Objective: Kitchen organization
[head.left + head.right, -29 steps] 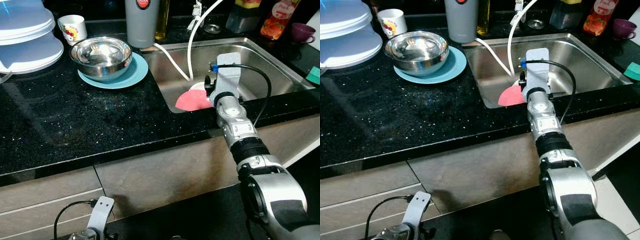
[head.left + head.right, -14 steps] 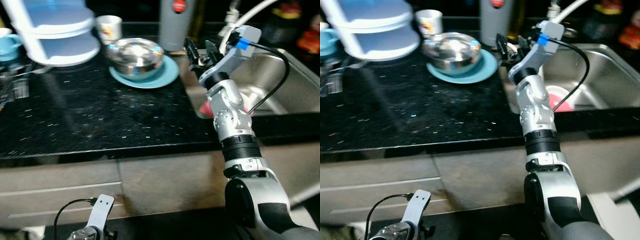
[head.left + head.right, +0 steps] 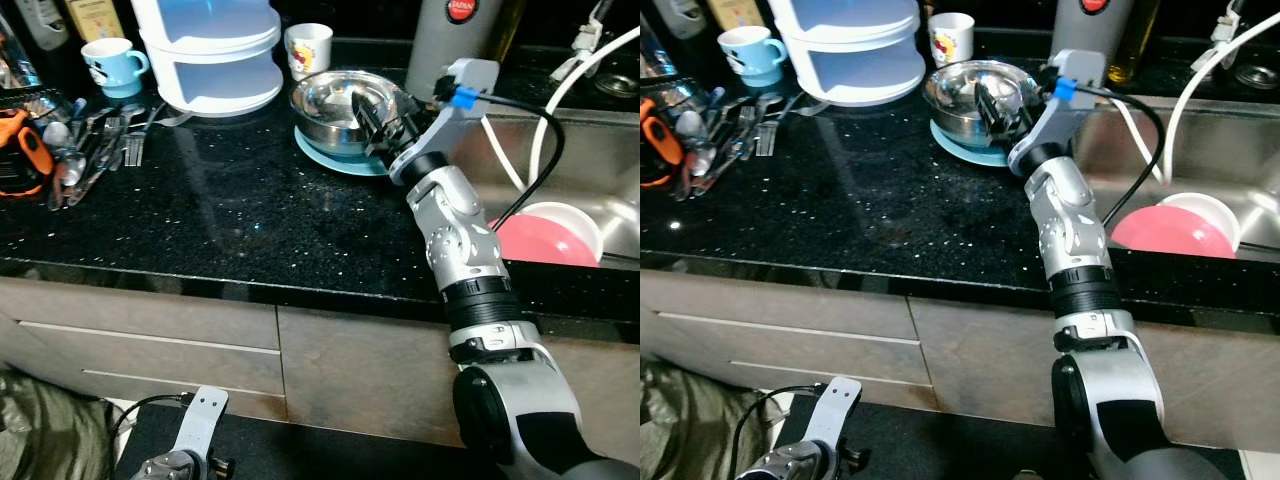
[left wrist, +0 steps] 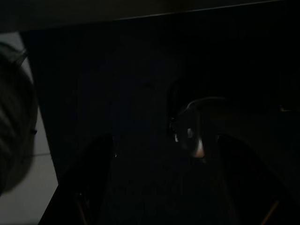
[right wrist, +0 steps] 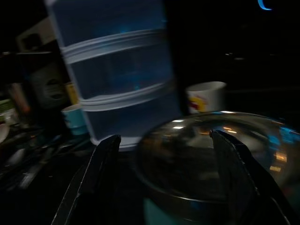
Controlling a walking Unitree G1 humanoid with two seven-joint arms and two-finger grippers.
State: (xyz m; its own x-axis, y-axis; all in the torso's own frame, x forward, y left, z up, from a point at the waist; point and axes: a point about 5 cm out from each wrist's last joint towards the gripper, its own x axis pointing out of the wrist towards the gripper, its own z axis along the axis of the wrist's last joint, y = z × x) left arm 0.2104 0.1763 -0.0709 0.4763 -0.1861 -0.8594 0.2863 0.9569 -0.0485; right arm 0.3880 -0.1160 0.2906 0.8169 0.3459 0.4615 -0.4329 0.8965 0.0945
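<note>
A steel bowl sits on a light blue plate on the black counter. My right gripper reaches over the counter and is open, its fingertips at the bowl's near right rim. In the right wrist view the two black fingers stand wide apart on either side of the bowl's rim, with the rim between them. In the sink lie a pink plate and a white dish. My left gripper hangs low before the cabinet, fingers apart in the dark.
A white stacked container, a white mug and a blue mug stand behind the bowl. Cutlery lies at the far left. A grey flask and a white hose are by the sink. Drawers sit below.
The camera has swung left. My right gripper has left the sink, crossed over the counter edge and now reaches the steel bowl's rim.
</note>
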